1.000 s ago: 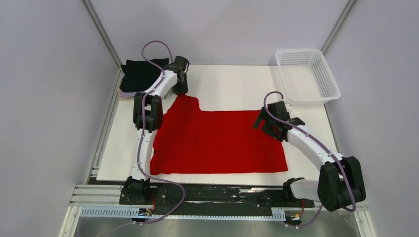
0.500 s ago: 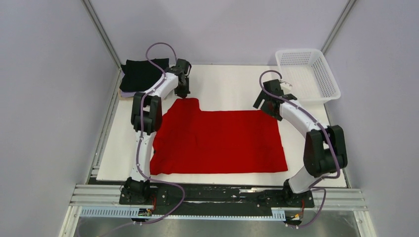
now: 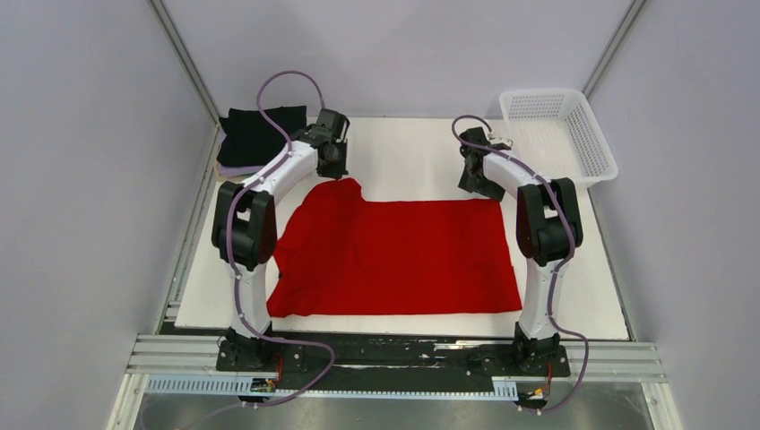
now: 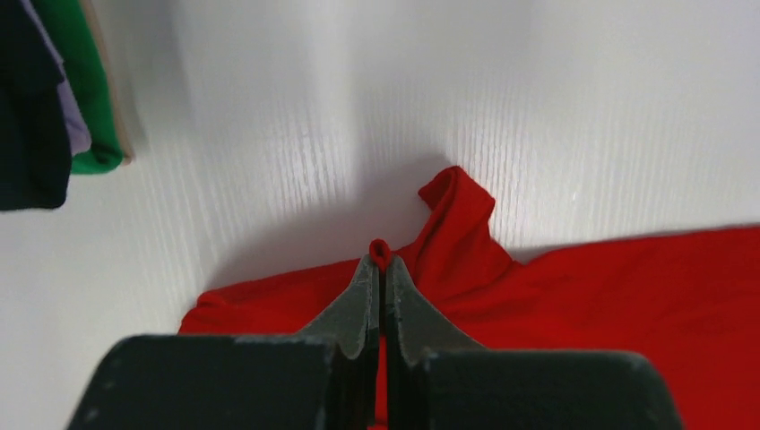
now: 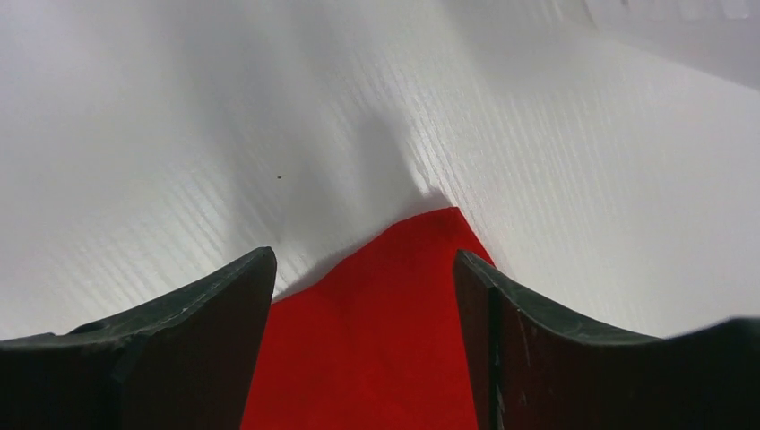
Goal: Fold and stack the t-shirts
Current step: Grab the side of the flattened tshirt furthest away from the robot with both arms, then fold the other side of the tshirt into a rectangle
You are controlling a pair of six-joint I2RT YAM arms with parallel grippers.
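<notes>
One red t-shirt (image 3: pixel 394 255) lies spread flat on the middle of a white counter (image 3: pixel 412 152), seen from above. At the counter's far left corner sits one stack of folded t-shirts: the black t-shirt (image 3: pixel 255 133) on top, with the lilac t-shirt (image 4: pixel 79 136) and the green t-shirt (image 4: pixel 76 72) showing at the stack's edge in the left wrist view. One white mesh basket (image 3: pixel 591 134) stands at the far right corner, only its mesh floor showing. The left pincer (image 4: pixel 381 260) is clamped on a small pinch of red cloth at the shirt's far left corner. The right pincer (image 5: pixel 363 269) is spread apart, straddling the shirt's far right corner.
</notes>
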